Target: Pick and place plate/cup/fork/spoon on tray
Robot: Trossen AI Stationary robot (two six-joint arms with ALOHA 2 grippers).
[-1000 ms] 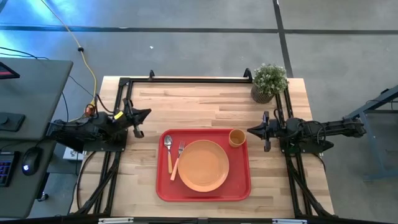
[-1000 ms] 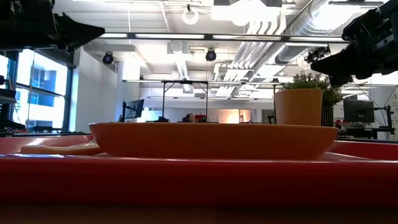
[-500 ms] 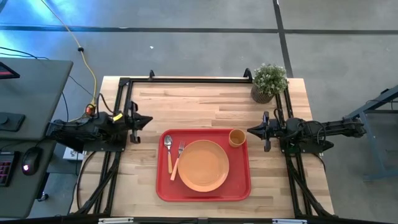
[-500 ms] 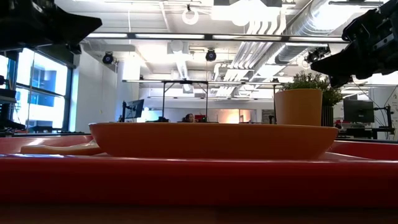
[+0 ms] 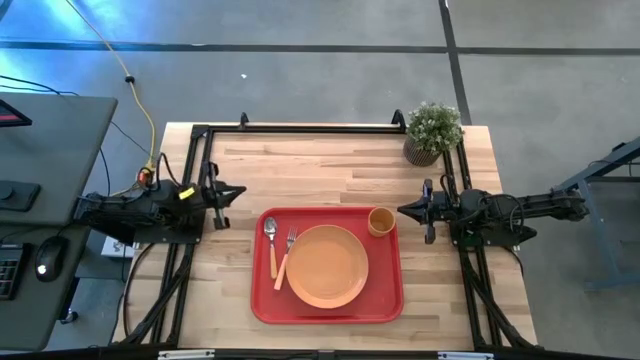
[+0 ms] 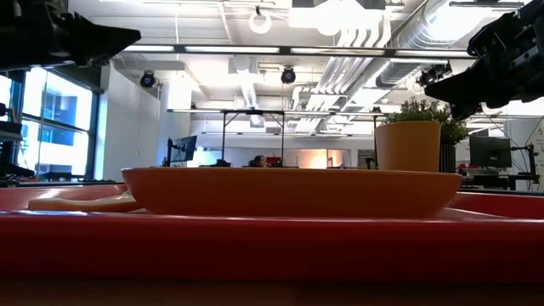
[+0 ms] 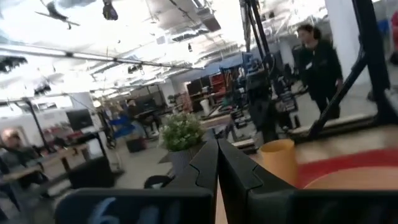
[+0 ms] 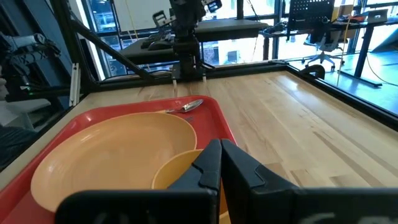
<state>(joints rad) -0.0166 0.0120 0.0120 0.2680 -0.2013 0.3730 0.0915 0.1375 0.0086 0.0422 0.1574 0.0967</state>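
Note:
The red tray (image 5: 385, 300) lies in the middle of the table. On it rest the orange plate (image 5: 327, 265), the cup (image 5: 381, 221) at its far right corner, and the spoon (image 5: 270, 240) and fork (image 5: 287, 252) side by side on its left part. My left gripper (image 5: 241, 190) is shut and empty, above the table left of the tray. My right gripper (image 5: 401, 210) is shut and empty, just right of the cup. The right wrist view shows the plate (image 8: 112, 149), the cup (image 8: 177, 169) and the spoon (image 8: 188, 106).
A potted green plant (image 5: 433, 131) stands at the table's far right corner. A black metal frame (image 5: 300, 128) runs along the far edge and both sides. A dark desk (image 5: 40, 150) stands left of the table. People show in the room beyond (image 7: 318, 59).
My left gripper has shifted slightly toward the table's near side and turned a little, staying shut. My right arm and the things on the tray have kept still.

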